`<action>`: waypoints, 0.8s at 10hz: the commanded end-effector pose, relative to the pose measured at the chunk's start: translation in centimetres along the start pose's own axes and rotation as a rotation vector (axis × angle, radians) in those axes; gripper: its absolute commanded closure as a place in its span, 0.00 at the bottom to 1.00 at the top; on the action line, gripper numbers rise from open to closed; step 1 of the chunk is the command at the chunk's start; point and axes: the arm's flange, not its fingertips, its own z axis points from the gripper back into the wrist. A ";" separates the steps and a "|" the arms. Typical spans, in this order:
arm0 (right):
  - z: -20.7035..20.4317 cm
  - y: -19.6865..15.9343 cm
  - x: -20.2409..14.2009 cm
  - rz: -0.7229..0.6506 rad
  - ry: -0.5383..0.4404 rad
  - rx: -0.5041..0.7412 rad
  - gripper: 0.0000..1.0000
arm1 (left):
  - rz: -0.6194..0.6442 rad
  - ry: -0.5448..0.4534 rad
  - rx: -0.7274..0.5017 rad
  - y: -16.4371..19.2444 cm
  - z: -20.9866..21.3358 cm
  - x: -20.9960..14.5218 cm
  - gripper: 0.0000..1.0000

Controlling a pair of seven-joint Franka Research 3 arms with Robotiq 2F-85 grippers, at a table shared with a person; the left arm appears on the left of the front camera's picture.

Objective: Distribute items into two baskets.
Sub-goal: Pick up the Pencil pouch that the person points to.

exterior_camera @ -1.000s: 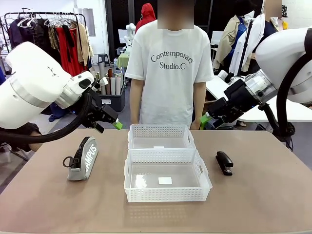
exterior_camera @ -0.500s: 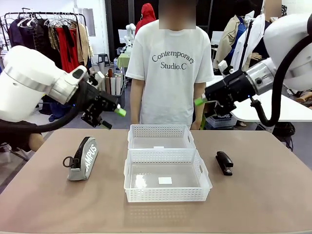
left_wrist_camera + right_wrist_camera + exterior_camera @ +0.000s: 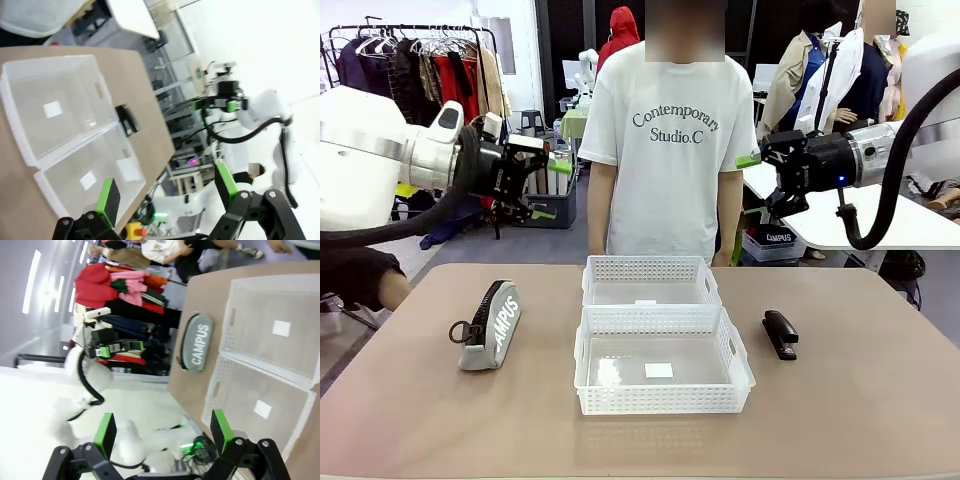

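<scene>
Front view: L pincer upper left & R pincer upper right, both released, empty. Pouch lies centre-left on table, stapler centre-right, baskets between. Descend vertically, grip pouch across width.

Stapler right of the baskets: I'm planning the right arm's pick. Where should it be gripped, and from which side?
Grip the black stapler across its narrow width near mid-length, coming straight down from above. It lies flat on the table with its long sides free, apart from the near basket, so jaws likely fit either side.
</scene>
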 end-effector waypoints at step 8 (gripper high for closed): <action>3.9 3.7 4.9 -0.156 0.018 0.174 0.00 | 0.028 0.041 -0.295 -2.0 1.7 2.4 0.00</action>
